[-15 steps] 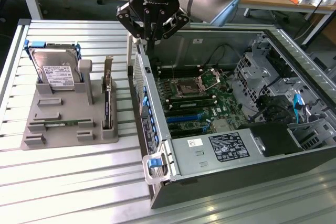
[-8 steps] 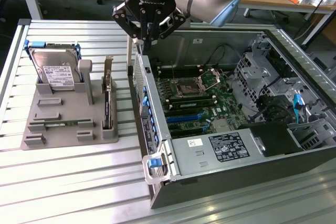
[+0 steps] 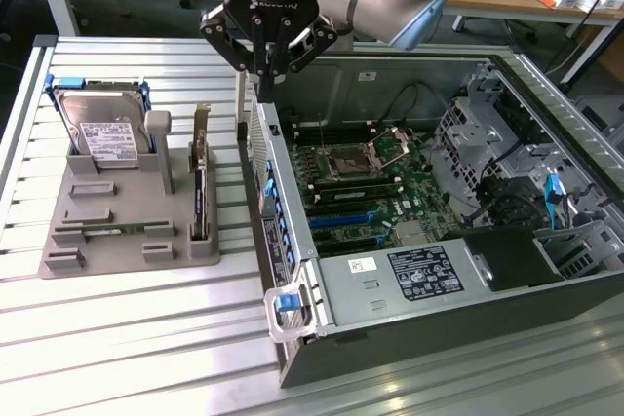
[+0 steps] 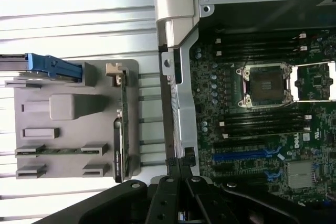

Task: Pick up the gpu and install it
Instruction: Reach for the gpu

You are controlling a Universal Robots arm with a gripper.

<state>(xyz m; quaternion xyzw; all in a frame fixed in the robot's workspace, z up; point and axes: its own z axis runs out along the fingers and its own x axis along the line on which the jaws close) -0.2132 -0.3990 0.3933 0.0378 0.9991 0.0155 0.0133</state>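
Observation:
The gpu (image 3: 200,200) is a thin dark card standing on edge in a slot of the grey holder (image 3: 68,241), with its silver bracket (image 3: 202,129) sticking up at the far end. In the wrist view the gpu (image 4: 122,129) is a dark strip along the holder's (image 4: 68,108) edge. My gripper (image 3: 263,85) hangs shut with nothing in it, above the left wall of the open computer case (image 3: 390,280) and to the exterior view's right of the gpu. In the wrist view, the gripper (image 4: 178,170) has its fingers pressed together over that wall.
A silver hard drive (image 3: 102,133) in a blue frame stands at the holder's back, and a green memory stick (image 3: 117,231) lies in its front slot. Inside the case is the motherboard (image 3: 361,182) with blue card slots (image 3: 341,221). Cluttered benches stand behind the ribbed table (image 3: 127,338).

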